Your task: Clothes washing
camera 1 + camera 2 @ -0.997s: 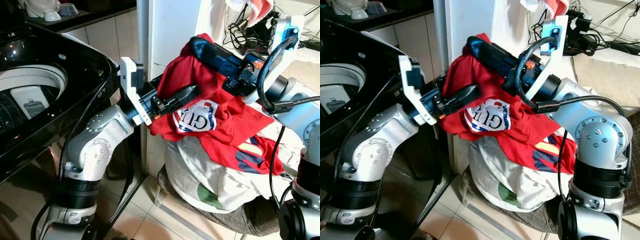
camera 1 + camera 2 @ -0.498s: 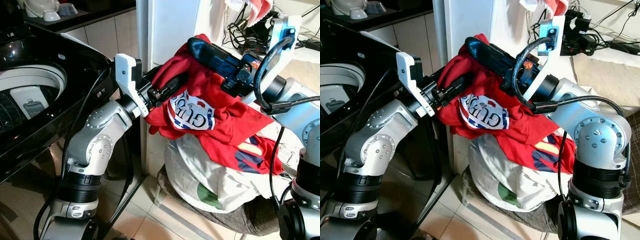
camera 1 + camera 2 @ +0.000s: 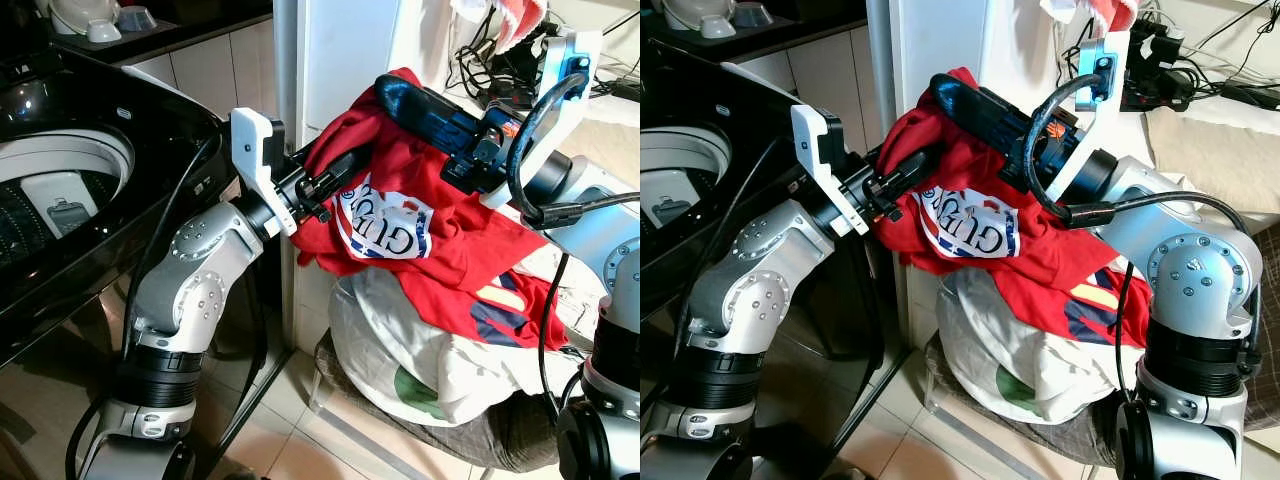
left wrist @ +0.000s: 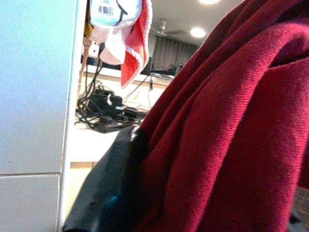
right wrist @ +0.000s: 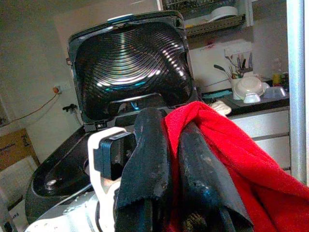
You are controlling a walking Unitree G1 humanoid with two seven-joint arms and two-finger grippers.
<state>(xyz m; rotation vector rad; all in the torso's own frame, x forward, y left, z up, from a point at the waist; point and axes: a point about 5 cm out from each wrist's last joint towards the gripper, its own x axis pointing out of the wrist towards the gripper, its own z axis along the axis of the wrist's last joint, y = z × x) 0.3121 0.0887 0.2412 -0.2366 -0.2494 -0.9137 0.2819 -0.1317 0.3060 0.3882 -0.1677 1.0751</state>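
Red shirt [image 3: 440, 235] with a white printed patch hangs in the air between both arms, above the white laundry bundle [image 3: 430, 360] beside the washer; its lower hem still trails down onto that bundle. Your right gripper [image 5: 166, 159] has its two black fingers pressed together with a fold of the red cloth pinched between them, up at the top of the garment. Your left gripper [image 3: 335, 180] is pushed into the shirt's near edge, fingers buried in fabric; whether they are apart or closed on it cannot be told, and the left wrist view gives you red cloth close against the lens.

The washing machine [image 3: 150, 140] stands to your left, lid [image 5: 130, 63] raised, drum opening [image 3: 60, 195] exposed. A white pillar [image 3: 340, 60] rises just behind the shirt. Cables and a power strip [image 3: 495, 60] lie on the counter behind your right arm.

Risks, as judged from here:
- The trailing hem may drag the bundle or snag on it as you swing left.
- The right pinch holds a thin fold; a quick swing could pull it free.
- The left arm's cable [image 3: 160, 270] loops near the washer rim and could catch.
- If the left fingers hold nothing, the shirt will sag and may drape over the rim short of the drum.
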